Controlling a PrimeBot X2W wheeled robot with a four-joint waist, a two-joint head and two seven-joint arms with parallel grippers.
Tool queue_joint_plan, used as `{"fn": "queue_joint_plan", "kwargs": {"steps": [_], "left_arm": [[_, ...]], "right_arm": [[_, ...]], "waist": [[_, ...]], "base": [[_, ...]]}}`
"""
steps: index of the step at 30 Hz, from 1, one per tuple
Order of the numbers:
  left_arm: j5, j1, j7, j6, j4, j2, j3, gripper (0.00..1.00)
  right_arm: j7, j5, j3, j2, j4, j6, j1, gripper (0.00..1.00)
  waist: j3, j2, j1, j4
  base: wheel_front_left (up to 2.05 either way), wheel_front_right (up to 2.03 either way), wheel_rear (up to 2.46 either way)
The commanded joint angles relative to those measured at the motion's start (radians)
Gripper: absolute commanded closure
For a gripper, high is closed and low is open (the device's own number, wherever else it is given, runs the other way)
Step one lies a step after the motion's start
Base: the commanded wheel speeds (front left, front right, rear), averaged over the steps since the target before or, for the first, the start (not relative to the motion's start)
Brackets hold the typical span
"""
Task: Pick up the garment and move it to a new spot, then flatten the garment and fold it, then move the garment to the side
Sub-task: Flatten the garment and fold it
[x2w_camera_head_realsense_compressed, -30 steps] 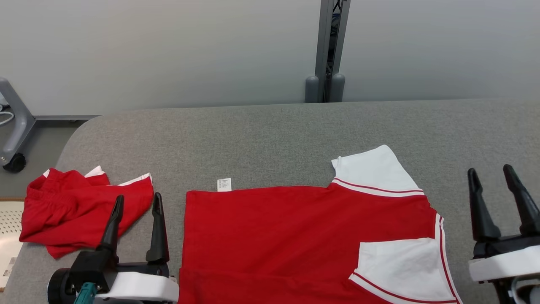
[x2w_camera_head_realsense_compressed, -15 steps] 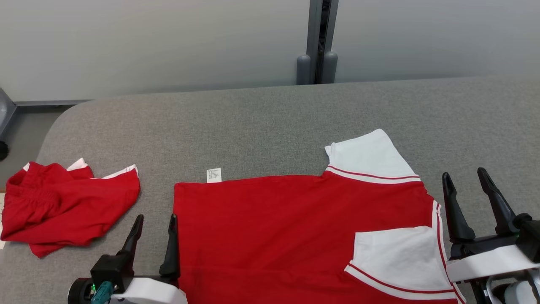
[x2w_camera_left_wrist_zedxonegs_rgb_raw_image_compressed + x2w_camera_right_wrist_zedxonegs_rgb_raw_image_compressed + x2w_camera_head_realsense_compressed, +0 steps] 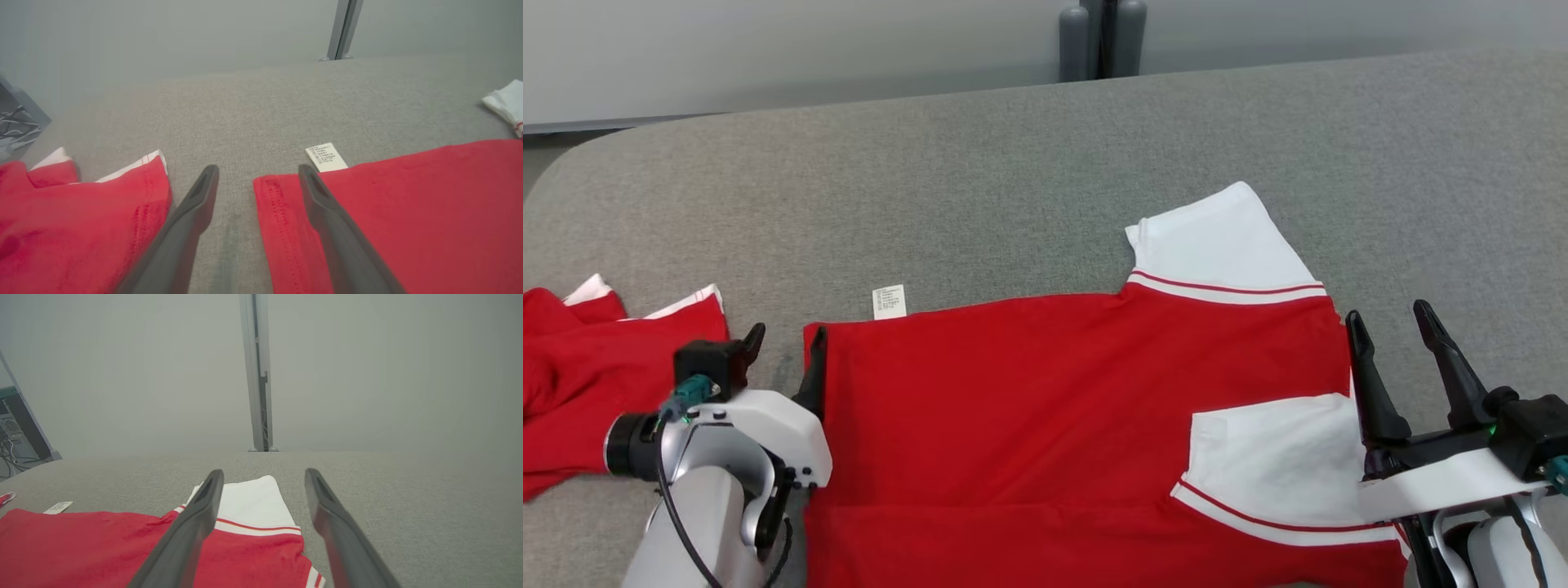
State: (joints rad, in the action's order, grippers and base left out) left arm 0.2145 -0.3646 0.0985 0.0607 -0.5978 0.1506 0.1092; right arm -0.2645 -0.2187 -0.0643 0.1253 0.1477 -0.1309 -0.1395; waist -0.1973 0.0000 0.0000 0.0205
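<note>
The grey surface [image 3: 1013,163] ends along the top of the head view and rounds off at the upper left. Bare grey cloth runs from that far edge down to the garment [image 3: 1029,408], and more lies at the right of the frame. The garment is spread flat at the lower centre. It is red, with one white sleeve pointing to the upper right and the other folded onto the body at the lower right. A white label [image 3: 889,300] sticks out at its upper left corner.

A second, crumpled red garment [image 3: 588,367] lies at the left edge, with a narrow grey strip between the two.

The left claw [image 3: 787,333] is spread wide across that strip and the garment's left hem, holding nothing. The right claw [image 3: 1387,314] is wide too, empty, at the garment's right edge.
</note>
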Motion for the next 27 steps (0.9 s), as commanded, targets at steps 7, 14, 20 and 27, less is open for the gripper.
{"fn": "queue_joint_plan", "kwargs": {"steps": [7, 14, 20, 27], "left_arm": [[0.019, -0.119, -0.099, 0.038, -0.112, 0.033, 0.026, 0.0], [0.022, -0.169, -0.143, 0.037, -0.201, 0.043, 0.049, 0.0], [0.035, -0.184, -0.123, 0.042, -0.23, 0.034, 0.054, 0.88], [0.053, -0.198, -0.082, 0.045, -0.253, 0.023, 0.056, 1.0]], "right_arm": [[-0.001, 0.021, 0.01, -0.023, -0.001, 0.0, -0.03, 0.0], [-0.001, 0.005, -0.011, -0.041, 0.012, 0.0, -0.043, 0.0], [-0.001, 0.002, 0.001, -0.04, 0.013, 0.0, -0.042, 0.0], [-0.001, 0.003, -0.002, -0.033, 0.025, 0.0, -0.039, 0.0]], "waist": [[-0.058, 0.0, 0.0, 0.044], [-0.067, 0.0, 0.0, 0.057], [-0.064, 0.0, 0.0, 0.052], [-0.055, 0.0, 0.0, 0.04]], "base": [[0.0, 0.0, 0.0], [0.0, 0.0, 0.0], [0.0, 0.0, 0.0], [0.0, 0.0, 0.0]]}}
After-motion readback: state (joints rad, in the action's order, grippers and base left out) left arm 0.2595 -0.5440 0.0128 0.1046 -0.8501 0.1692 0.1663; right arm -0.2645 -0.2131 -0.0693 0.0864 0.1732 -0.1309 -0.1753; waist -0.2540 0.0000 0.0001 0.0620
